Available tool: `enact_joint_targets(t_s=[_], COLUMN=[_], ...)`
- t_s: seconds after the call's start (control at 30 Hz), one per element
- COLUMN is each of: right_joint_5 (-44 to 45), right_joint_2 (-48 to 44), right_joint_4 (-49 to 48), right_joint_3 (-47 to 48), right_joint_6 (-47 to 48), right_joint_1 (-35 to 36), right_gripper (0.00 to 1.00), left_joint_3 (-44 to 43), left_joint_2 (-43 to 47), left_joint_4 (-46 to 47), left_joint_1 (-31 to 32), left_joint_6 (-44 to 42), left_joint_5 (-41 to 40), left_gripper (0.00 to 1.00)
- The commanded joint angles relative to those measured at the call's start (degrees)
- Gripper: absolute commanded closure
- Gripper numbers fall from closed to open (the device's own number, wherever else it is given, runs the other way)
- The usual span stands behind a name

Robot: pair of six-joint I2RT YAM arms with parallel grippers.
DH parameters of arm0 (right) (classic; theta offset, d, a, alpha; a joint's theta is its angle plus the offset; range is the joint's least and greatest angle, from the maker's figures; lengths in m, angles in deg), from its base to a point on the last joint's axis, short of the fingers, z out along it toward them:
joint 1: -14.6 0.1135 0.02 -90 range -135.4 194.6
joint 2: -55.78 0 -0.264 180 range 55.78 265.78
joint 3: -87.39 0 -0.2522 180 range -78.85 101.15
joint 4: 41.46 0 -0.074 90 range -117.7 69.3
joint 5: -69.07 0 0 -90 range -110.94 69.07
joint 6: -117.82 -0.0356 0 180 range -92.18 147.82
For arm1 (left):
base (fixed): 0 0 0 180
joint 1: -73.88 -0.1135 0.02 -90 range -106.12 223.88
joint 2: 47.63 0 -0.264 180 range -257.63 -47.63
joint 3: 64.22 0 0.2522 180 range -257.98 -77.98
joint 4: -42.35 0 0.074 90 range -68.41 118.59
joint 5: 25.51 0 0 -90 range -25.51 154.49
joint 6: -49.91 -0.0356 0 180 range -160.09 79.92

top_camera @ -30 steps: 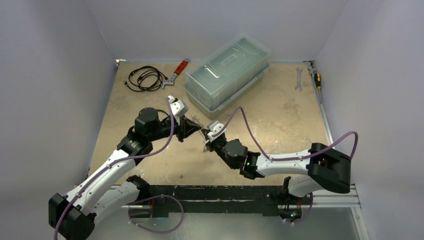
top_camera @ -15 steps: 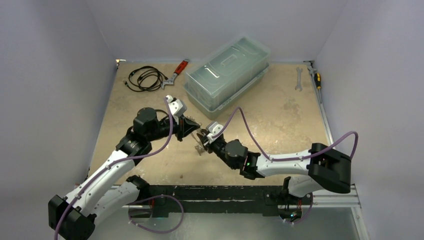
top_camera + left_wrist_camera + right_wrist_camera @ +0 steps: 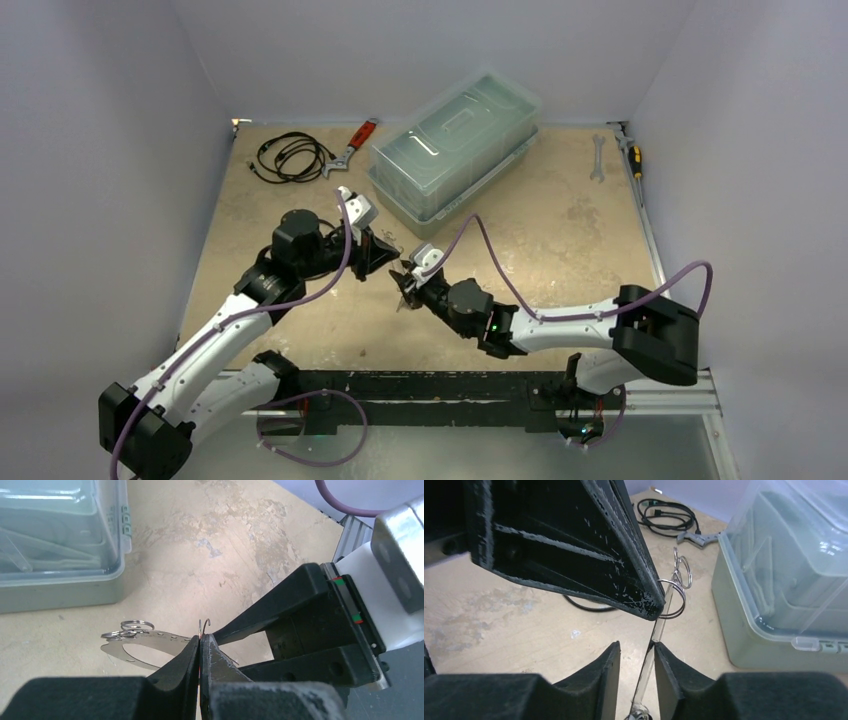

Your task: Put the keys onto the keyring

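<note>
Tan desk (image 3: 590, 240), clear lidded box (image 3: 455, 140) at 12 o'clock. Mid-desk, 7 o'clock from the box: left hand (image 3: 200, 642) pressed together, clamped on the keyring (image 3: 145, 641). Facing it, right hand (image 3: 636, 655) stands apart, keyring's thin edge in its gap. Small wire rings (image 3: 674, 595) hang on the keyring.

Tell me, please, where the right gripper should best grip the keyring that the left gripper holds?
The bare flat band of the keyring just beside the left gripper, clear of the small rings. Come from its ring-free end, one finger on each flat face: it stands edge-on between the fingers of the open right gripper.
</note>
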Motion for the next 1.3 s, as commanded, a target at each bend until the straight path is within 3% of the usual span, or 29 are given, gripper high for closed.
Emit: enact_joint_targets(t_s=[0.0, 0.23, 1.27], right_joint_5=[0.01, 0.42, 5.74], right_joint_2=[2.07, 1.82, 0.4], right_joint_4=[-2.11, -1.6, 1.42], right_joint_3=[2.77, 3.08, 3.61], right_joint_6=[0.28, 1.09, 0.62], right_joint_1=[0.14, 0.14, 0.14], right_gripper=[0.72, 1.0, 1.0], left_joint_3=[-4.09, -5.89, -3.46], left_joint_2=[0.16, 0.4, 1.75], left_joint_4=[-1.64, -7.64, -4.5], left_joint_1=[-0.25, -0.25, -0.25], left_joint_6=[1.37, -0.13, 8.75], left_joint_5=[-0.42, -2.97, -5.31], left_gripper=[1.0, 1.0, 1.0])
